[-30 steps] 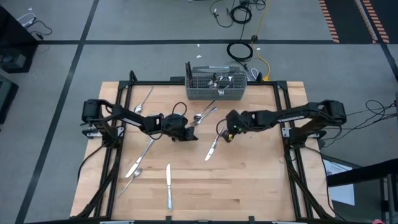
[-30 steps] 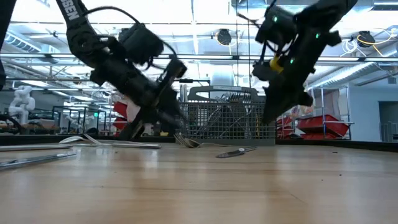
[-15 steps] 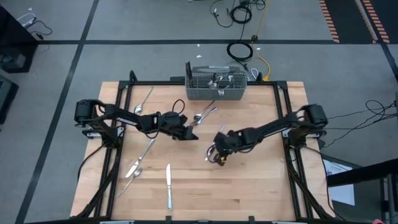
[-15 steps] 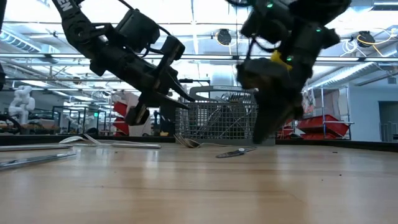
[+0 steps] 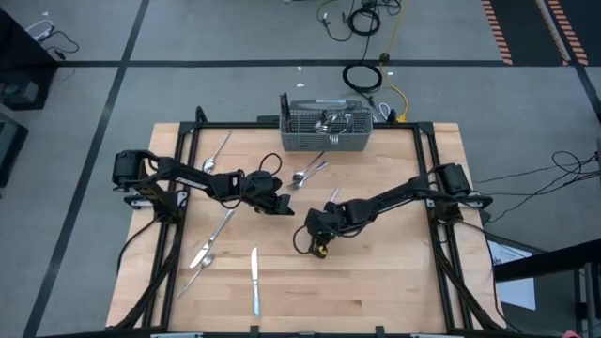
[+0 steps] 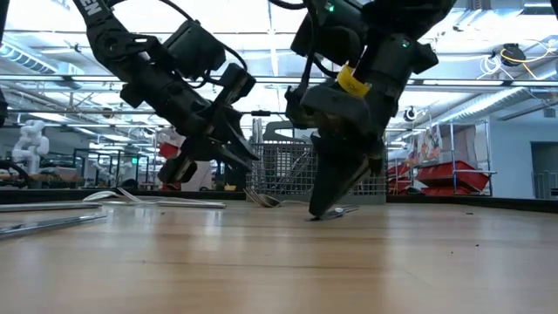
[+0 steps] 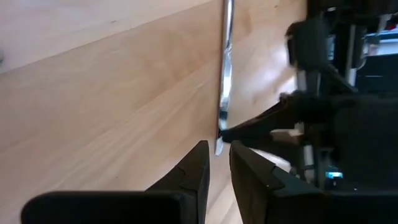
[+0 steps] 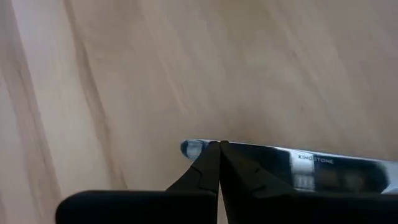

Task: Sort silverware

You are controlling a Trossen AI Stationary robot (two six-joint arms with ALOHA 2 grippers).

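Since a second ago the right gripper has been travelling from mid-table toward the near side and is now pressing its closed fingertips against the blade tip of a table knife on the wooden table. That knife is slim, mirror-bright steel with a rounded tip and a maker's stamp. The left gripper is hovering just left of centre, having lifted slightly, its fingers standing a little apart with nothing between them. Other silverware is lying flat: spoons near the grey wire-mesh basket at the far edge, another knife near the front, and several more pieces standing inside the basket.
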